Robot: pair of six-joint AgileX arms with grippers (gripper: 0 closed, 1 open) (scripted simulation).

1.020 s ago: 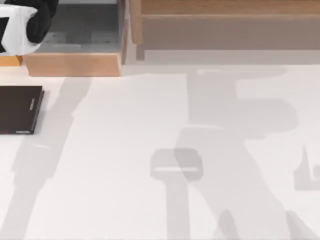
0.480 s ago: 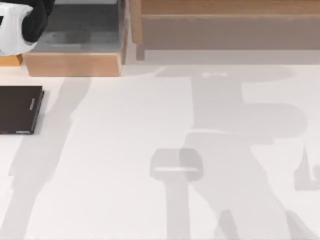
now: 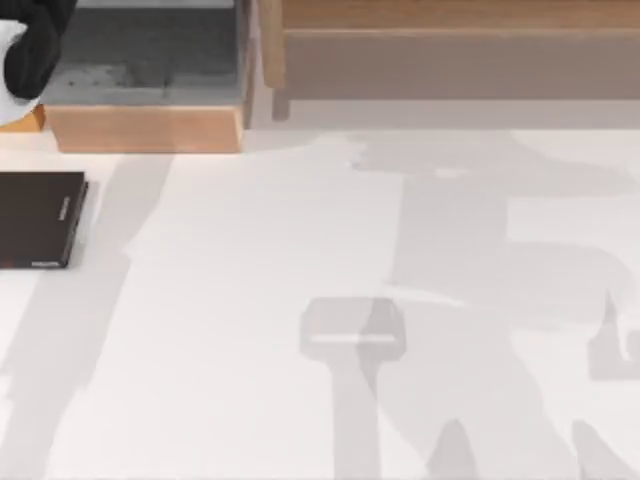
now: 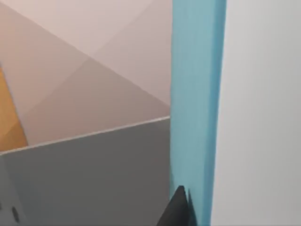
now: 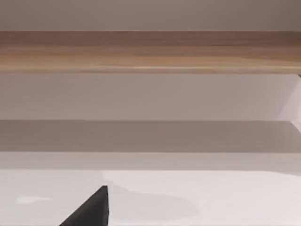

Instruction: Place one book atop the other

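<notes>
Rendered sim workspace, not a real room. Plain white table w/ flat, texture-free surface and soft arm shadows, no clutter. Upper part of frame: light wood shelf/bench unit along the back; upper left, wood-framed box w/ grey inside. Right wrist view shows a wood rail on pale wall, bare tabletop below. Reads like a generic lab/office tabletop test scene. Surfaces uniformly clean.

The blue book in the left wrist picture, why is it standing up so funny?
The teal book stands on edge right beside the left gripper's fingertip, off the table and apparently held. The black book lies flat at the table's left edge.
</notes>
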